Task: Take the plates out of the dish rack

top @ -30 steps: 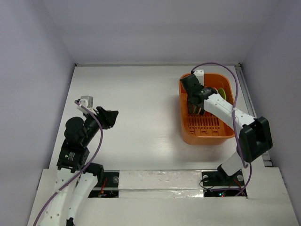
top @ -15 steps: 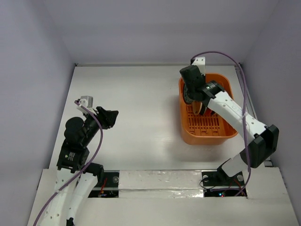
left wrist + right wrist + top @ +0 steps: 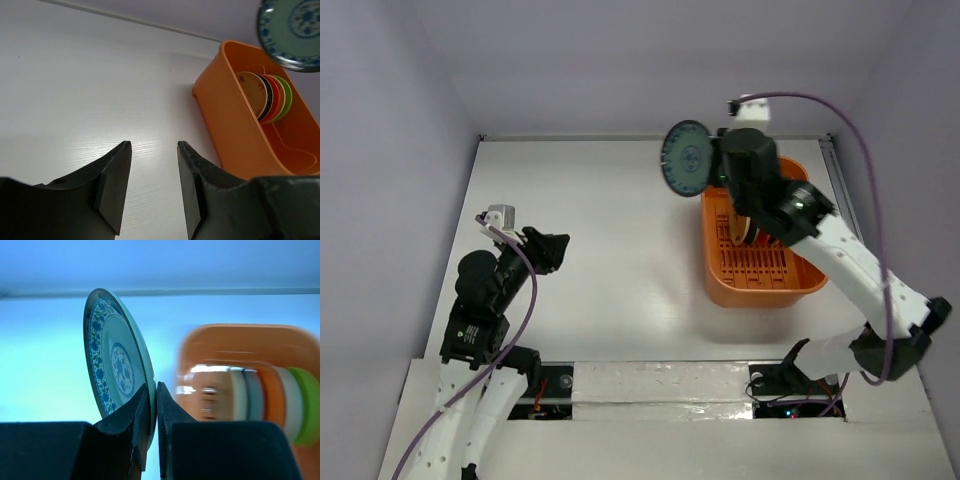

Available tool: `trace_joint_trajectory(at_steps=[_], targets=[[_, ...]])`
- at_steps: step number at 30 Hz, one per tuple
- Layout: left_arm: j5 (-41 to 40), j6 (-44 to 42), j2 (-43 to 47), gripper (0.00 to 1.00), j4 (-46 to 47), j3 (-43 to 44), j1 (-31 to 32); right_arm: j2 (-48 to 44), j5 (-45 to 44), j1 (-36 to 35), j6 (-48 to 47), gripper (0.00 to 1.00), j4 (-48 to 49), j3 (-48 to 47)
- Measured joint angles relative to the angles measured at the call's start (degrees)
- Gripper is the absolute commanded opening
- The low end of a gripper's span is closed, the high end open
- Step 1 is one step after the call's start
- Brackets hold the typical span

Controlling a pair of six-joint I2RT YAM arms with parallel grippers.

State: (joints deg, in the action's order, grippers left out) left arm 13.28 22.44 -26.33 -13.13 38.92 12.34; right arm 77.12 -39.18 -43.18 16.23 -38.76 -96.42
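My right gripper (image 3: 153, 390) is shut on the rim of a blue-green patterned plate (image 3: 116, 362), held on edge in the air above the rack's far left corner (image 3: 686, 160). The orange dish rack (image 3: 760, 288) sits at the right of the table. Several plates stand on edge inside it: cream, orange-red and lime green (image 3: 270, 97), blurred in the right wrist view (image 3: 270, 400). My left gripper (image 3: 152, 150) stands open over bare table at the left, well away from the rack, with nothing between its fingers (image 3: 552, 248).
Grey walls enclose the white table (image 3: 600, 220) on three sides. A purple cable (image 3: 865, 140) arcs above the right arm. A rail runs along the table's right edge (image 3: 845, 200).
My right gripper has risen out of the dish rack with the blue-green plate, lifting it up and to the left. The left arm has not moved.
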Motion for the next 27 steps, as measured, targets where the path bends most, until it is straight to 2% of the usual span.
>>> trace_joint_trajectory(at_steps=[5,9,13,21,24,27], targets=[[-1.62,0.17,0.0,0.36,-0.2,0.0,-0.24,13.75,8.94,-5.09,3.41,0.0,9.05,0.04],[-2.49,0.22,0.02,0.32,-0.46,0.0,-0.46,28.2,14.38,-8.07,6.29,0.0,12.22,-0.57],[-2.99,0.35,0.02,0.25,-0.48,0.0,-0.46,37.27,16.98,-9.44,8.76,0.0,13.31,-0.55],[-2.97,0.39,0.0,0.23,-0.46,0.0,-0.46,39.6,17.18,-9.03,12.57,0.0,18.27,1.64],[-2.78,0.39,-0.04,0.26,-0.44,0.0,-0.46,40.09,16.76,-8.98,13.86,0.04,19.76,2.71],[-2.73,0.39,-0.17,0.28,-0.42,0.0,-0.46,41.42,16.52,-8.98,16.04,0.12,21.38,3.65]])
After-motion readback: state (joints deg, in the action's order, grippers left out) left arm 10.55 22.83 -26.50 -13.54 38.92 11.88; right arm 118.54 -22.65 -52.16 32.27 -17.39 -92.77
